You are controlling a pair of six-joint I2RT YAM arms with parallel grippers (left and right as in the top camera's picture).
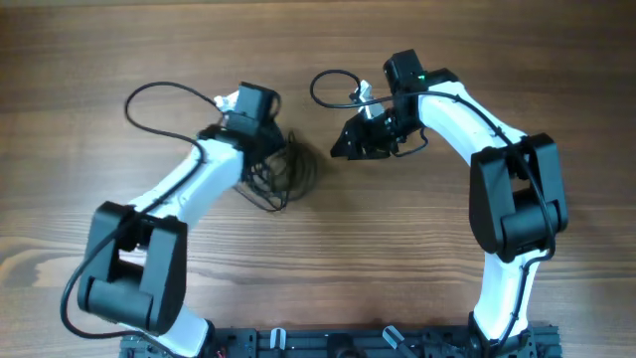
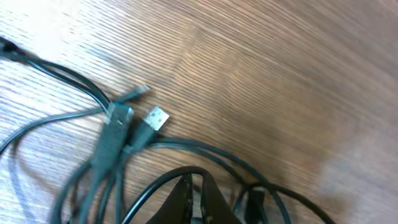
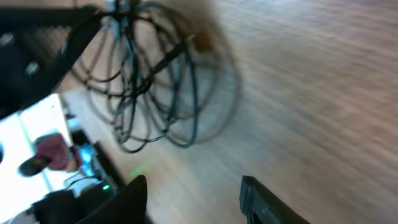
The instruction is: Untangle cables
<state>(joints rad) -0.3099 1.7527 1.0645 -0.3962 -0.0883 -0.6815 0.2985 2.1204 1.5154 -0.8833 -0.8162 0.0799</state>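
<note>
Nothing legible here: no lettering, brand or number on the thin black cables [image 1: 283, 179] or the brown wooden tabletop [image 1: 397, 259].

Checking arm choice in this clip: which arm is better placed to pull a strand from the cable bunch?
Right, probably: the right pincer is open, empty and faces the cables; the left pincer sits in the bunch, likely anchoring it.

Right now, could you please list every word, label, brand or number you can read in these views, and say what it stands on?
None can be read.
The cables and their plug ends show no legible marking.
The right wrist view is too blurred to show any text.
</note>
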